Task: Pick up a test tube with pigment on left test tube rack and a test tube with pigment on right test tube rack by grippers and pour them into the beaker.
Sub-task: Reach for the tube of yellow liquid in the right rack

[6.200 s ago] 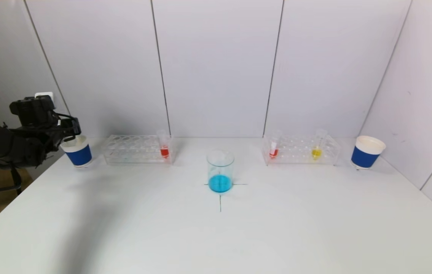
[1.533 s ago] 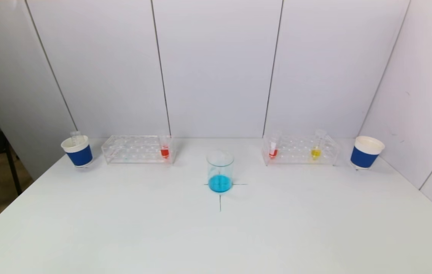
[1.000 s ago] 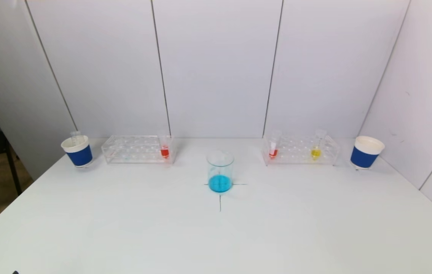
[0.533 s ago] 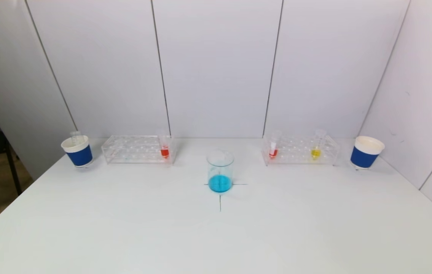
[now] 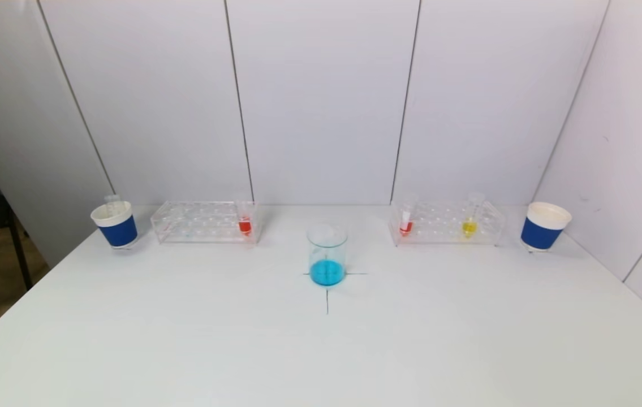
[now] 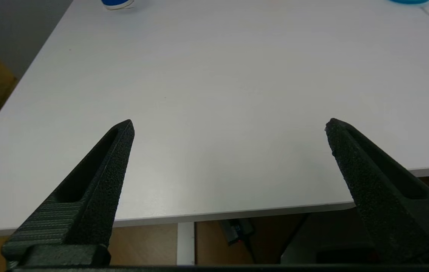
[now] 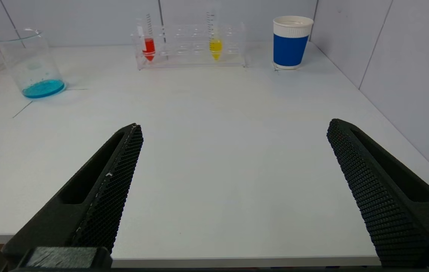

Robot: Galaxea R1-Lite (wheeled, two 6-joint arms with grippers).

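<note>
The glass beaker (image 5: 327, 254) with blue liquid stands at the table's centre mark. On the left test tube rack (image 5: 196, 222) one tube of red pigment (image 5: 245, 219) stands at its inner end. The right test tube rack (image 5: 446, 222) holds a red tube (image 5: 406, 220) and a yellow tube (image 5: 470, 220). Neither arm shows in the head view. My left gripper (image 6: 229, 124) is open and empty over the table's near left edge. My right gripper (image 7: 234, 126) is open and empty at the near right edge, with the right rack (image 7: 191, 45) and the beaker (image 7: 29, 64) far ahead.
A blue-banded paper cup (image 5: 115, 224) with an empty tube in it stands left of the left rack. A matching cup (image 5: 544, 225) stands right of the right rack. White walls close the back and right sides. The table's left edge drops to the floor.
The left arm, which was at the left cup six seconds ago, has pulled back out of the head view. Over the last second nothing on the table has moved.
</note>
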